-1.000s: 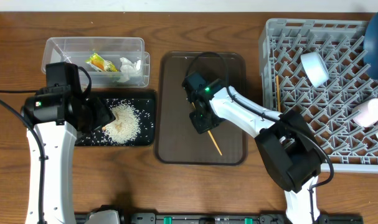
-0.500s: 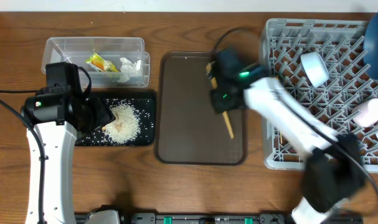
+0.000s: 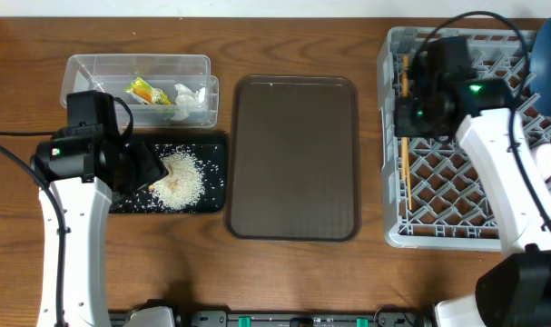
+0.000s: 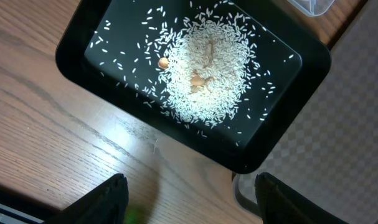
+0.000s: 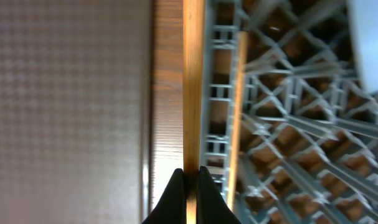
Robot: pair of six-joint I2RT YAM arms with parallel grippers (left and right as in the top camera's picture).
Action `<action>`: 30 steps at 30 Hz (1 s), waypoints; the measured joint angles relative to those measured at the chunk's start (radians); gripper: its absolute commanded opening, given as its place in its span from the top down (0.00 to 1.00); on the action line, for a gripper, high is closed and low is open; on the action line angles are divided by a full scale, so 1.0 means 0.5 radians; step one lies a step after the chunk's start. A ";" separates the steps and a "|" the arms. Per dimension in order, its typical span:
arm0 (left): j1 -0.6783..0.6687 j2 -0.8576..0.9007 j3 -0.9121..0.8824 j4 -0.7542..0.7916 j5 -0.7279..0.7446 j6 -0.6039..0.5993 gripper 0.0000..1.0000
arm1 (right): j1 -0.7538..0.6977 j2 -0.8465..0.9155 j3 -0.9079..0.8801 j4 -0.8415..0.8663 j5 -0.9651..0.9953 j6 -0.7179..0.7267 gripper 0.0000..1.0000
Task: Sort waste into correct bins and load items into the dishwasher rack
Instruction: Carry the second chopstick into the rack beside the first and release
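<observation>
Right gripper (image 5: 189,185), pressed together, pinched one chopstick (image 5: 192,93) over the grey rack (image 3: 457,238) at frame right; a second chopstick (image 5: 238,99) lay inside. Left gripper (image 4: 190,202), spread, hung over one black tray (image 4: 304,74) of rice (image 4: 207,68), lower left.

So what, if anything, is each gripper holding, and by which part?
Right gripper pinches a thin wooden chopstick across its shaft, most of it jutting ahead. Left gripper holds nothing.

Glossy black tray (image 4: 283,117), wooden chopstick (image 5: 192,87)
</observation>
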 measured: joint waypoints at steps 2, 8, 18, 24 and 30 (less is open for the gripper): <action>0.000 0.000 0.000 0.000 0.000 0.000 0.32 | -0.057 0.019 0.000 -0.018 0.001 -0.033 0.99; 0.000 0.000 0.000 0.000 0.000 0.000 0.32 | -0.118 0.127 0.000 -0.043 0.005 -0.102 0.99; 0.000 0.000 0.000 0.000 0.000 0.000 0.32 | -0.117 0.419 0.000 -0.042 0.002 -0.124 0.99; 0.000 0.000 0.000 0.000 0.000 0.000 0.32 | -0.117 0.529 0.000 -0.039 -0.001 -0.134 0.94; 0.000 0.000 0.000 0.000 0.000 0.000 0.32 | -0.117 0.529 0.000 -0.033 -0.003 -0.159 0.73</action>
